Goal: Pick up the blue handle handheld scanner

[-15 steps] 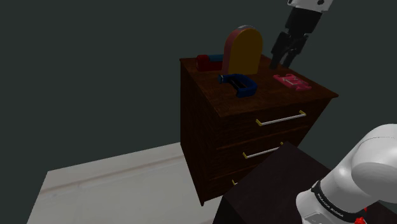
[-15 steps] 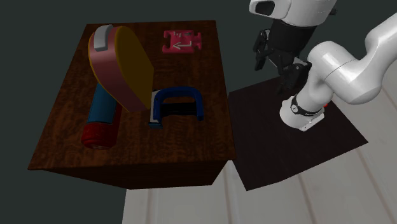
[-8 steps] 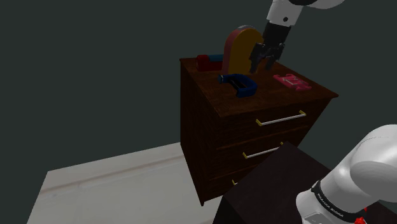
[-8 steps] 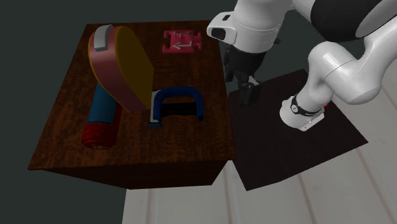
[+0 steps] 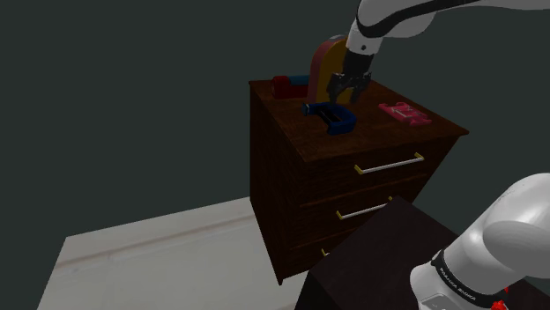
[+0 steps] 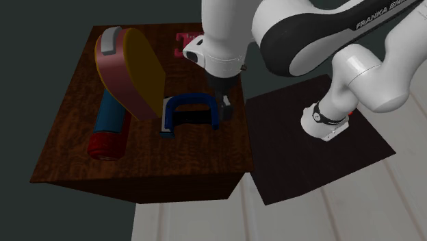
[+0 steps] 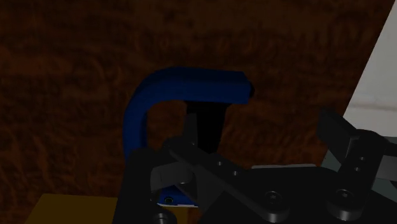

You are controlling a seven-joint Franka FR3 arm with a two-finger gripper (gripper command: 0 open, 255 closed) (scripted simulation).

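The handheld scanner [image 5: 330,115] has a blue C-shaped handle and a dark body. It lies flat on the dark wooden dresser top [image 5: 291,114], near the middle. In the second exterior view the scanner [image 6: 192,111] rests beside a big orange and pink arch. My black gripper [image 5: 342,92] hangs open just above the scanner's end nearest the arm, touching nothing. That gripper [image 6: 224,106] sits over the handle's right side in the second exterior view. In the wrist view the blue handle [image 7: 184,89] lies ahead of the gripper [image 7: 254,153], whose fingers stand apart.
A tall orange and pink arch-shaped thing [image 5: 332,67] stands right behind the scanner. A red and blue cylinder [image 6: 108,130] lies beyond it. A pink flat piece [image 5: 404,113] rests near the dresser's edge toward the arm. The dark stand [image 6: 308,157] is beside the dresser [image 5: 353,189].
The arm has swung from beside the dresser in over its top and come down. The gripper now hovers at the blue scanner. The things on the dresser have not moved.
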